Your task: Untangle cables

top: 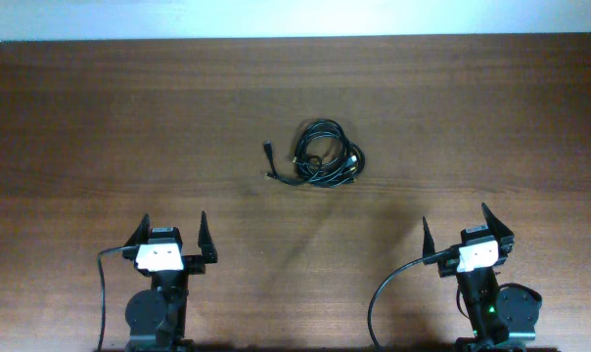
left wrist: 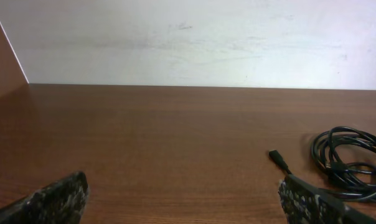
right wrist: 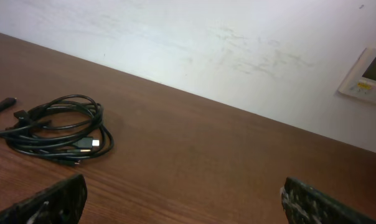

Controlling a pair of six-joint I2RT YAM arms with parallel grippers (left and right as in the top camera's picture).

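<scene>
At the near edge of the tabletop (top: 100,117) the two arms stand side by side, well apart, each with a thicker black lead curling off its base (the left arm's lead (top: 102,293) runs down toward the edge, the right arm's lead (top: 388,288) bows out in a loop). The left pincer (top: 174,220) has its jaws spread wide with nothing between them. Its own wrist view shows only bare wood between the two fingers (left wrist: 54,202). The right pincer (top: 455,217) is equally wide open and holds nothing, with its fingers (right wrist: 319,205) framing empty wood in the right wrist view.

Farther out, near the middle of the tabletop and well apart from both pincers, lie the cables (top: 325,154), thin black cords wound into one loose, overlapping coil that rests flat on the wood. From the overhead view the coil sits ahead of the gap between the arms, about midway between them. One plug end (top: 267,149) strays out of the bundle on the left. In the left wrist view the same coil (left wrist: 350,162) shows at the right edge. In the right wrist view the coil (right wrist: 57,130) sits at the left, and one connector (right wrist: 88,144) with a pale tip lies within the loops.

Beyond the far edge rises a scuffed white wall (left wrist: 188,37), bearing a small pale panel (right wrist: 367,76).
</scene>
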